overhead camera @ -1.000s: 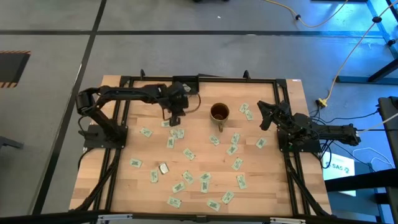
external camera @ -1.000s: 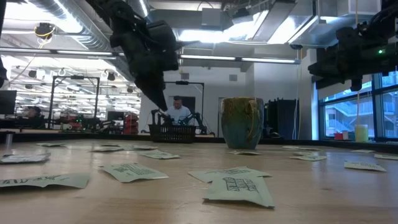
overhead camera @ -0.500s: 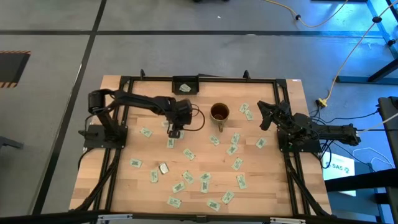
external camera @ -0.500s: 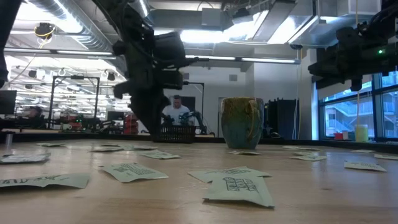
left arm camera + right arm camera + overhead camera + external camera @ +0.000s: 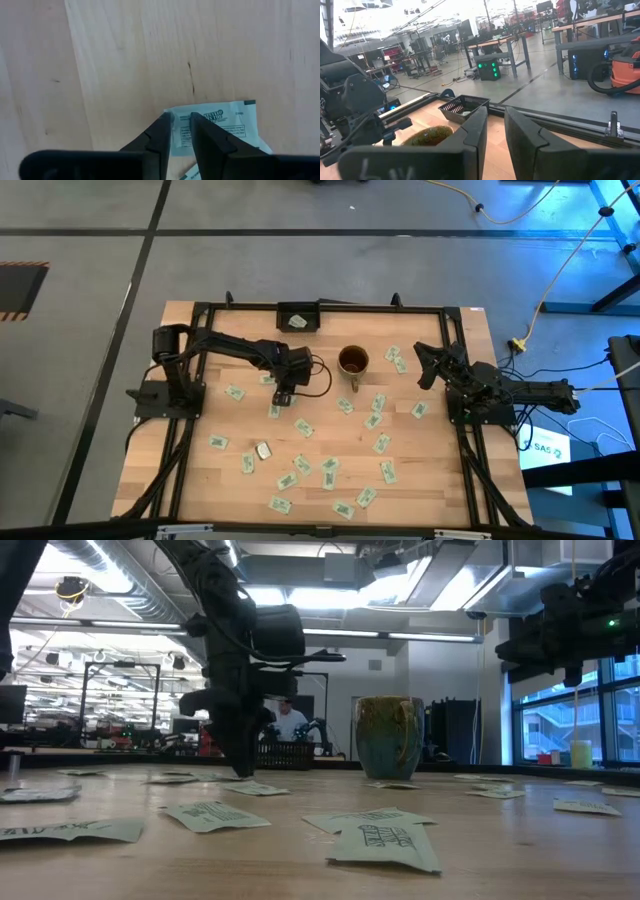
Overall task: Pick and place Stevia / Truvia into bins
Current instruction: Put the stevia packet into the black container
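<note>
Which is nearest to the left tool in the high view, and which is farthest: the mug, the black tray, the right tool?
From the left tool:
1. Mug, to its right.
2. Black tray, at the table's far edge.
3. Right tool, beyond the mug, at the right side.

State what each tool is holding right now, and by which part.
The left tool straddles the left end of a sachet lying flat on the table, fingers narrowly apart, not yet lifting it. The right tool holds nothing.

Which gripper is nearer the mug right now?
Left. The left gripper is down at a sachet just beside the mug, on its left; the right gripper hangs farther off on its other side.
</note>
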Robot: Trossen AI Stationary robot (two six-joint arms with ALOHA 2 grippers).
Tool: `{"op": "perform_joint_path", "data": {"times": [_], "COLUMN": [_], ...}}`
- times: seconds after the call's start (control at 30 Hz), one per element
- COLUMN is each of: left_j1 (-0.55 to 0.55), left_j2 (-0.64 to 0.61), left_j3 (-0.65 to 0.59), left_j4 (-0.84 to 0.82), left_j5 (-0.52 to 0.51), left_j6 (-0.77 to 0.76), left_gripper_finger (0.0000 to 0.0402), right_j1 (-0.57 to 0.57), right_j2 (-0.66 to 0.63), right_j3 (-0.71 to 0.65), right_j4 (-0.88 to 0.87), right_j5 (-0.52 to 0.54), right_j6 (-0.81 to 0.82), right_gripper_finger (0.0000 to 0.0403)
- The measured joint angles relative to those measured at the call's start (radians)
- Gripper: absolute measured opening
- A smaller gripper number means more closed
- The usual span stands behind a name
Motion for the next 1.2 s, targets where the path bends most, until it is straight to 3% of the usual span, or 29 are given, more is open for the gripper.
{"op": "perform_joint_path", "data": {"times": [0.47, 0.67, 0.97, 1.2], "left_j1": [-0.001, 0.010, 0.092, 0.191], "left_j2": [-0.002, -0.013, -0.145, -0.256], "left_j3": [-0.004, -0.008, -0.013, -0.013], "left_j4": [-0.010, -0.009, -0.014, 0.082], "left_j5": [0.022, 0.031, 0.132, 0.097], "left_j6": [-0.035, -0.050, -0.120, -0.265], "left_gripper_finger": [0.0008, 0.0004, 0.0003, 0.0003], "right_j1": [0.000, 0.000, 0.000, 0.000], "right_j2": [0.000, 0.000, 0.000, 0.000], "right_j3": [0.000, 0.000, 0.000, 0.000], "right_j4": [0.000, 0.000, 0.000, 0.000], "right_j5": [0.000, 0.000, 0.000, 0.000], "right_j6": [-0.003, -0.004, -0.004, -0.004], "right_gripper_finger": [0.0071, 0.0071, 0.0071, 0.0071]}}
